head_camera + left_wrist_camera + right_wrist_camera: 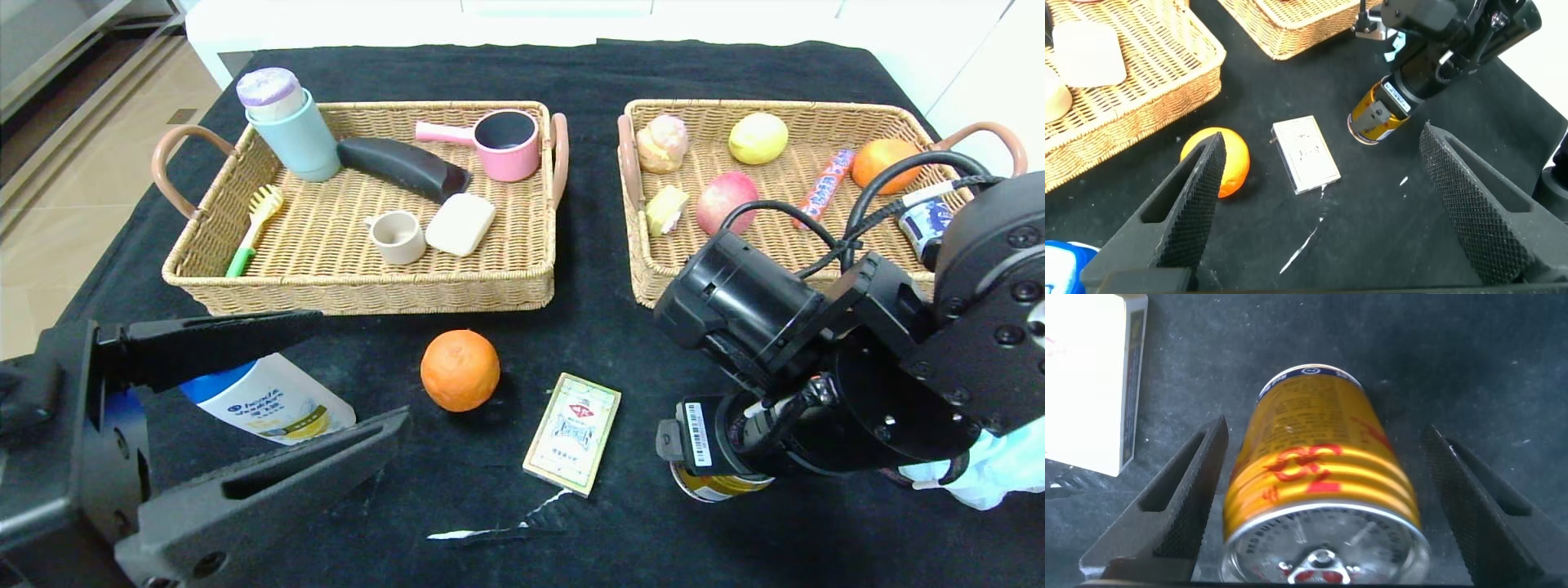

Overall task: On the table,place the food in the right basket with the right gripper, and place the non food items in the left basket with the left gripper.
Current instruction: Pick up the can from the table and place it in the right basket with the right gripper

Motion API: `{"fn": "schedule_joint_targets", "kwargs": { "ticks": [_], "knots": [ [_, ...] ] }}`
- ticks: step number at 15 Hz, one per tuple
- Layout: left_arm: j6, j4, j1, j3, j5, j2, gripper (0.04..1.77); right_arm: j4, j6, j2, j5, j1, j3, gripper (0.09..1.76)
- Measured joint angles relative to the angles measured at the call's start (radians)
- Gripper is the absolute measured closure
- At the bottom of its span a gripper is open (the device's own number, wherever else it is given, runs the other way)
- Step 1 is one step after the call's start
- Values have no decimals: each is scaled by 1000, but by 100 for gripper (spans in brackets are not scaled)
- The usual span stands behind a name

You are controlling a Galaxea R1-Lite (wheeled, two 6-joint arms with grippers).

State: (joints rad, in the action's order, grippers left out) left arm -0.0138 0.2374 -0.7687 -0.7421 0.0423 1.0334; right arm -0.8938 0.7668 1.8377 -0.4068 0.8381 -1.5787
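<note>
A gold drink can [1319, 490] stands upright on the black table [620, 523], between the fingers of my right gripper [1324, 429]. That gripper is open, with a gap on each side of the can. My left gripper [363, 371] hovers open at the front left, above the white shampoo bottle [269, 400] lying there. An orange [460, 370] and the flat card box [572, 433] lie between the two arms. The pale-blue pouf [1008, 465] shows behind my right arm. An apple [726, 202] lies in the right basket [645, 278]. The left basket [359, 290] stands at the back left.
The left basket holds a mint cup [295, 135], a pink pot [506, 143], a black object, a small cup, soap and a brush. The right basket holds a lemon [758, 137], a second orange [880, 160], bread and a candy roll. A white tear [498, 529] marks the cloth.
</note>
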Motion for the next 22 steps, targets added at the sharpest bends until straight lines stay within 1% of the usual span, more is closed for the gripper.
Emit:
{"fn": "schedule_joint_targets", "kwargs": {
  "ticks": [4, 5, 7, 8, 22],
  "knots": [
    [0, 0, 1, -1, 0, -4, 9, 0, 0, 4, 0, -1, 0, 14],
    [-1, 0, 1, -1, 0, -4, 9, 0, 0, 4, -1, -1, 0, 22],
    [-1, 0, 1, -2, 0, -5, 9, 1, 0, 4, 0, -1, 0, 55],
    [-1, 0, 1, -2, 0, -5, 9, 0, 1, 4, 0, -1, 1, 61],
    [-1, 0, 0, 0, -1, -4, 9, 0, 0, 6, -2, -1, 2, 61]
  ]
}}
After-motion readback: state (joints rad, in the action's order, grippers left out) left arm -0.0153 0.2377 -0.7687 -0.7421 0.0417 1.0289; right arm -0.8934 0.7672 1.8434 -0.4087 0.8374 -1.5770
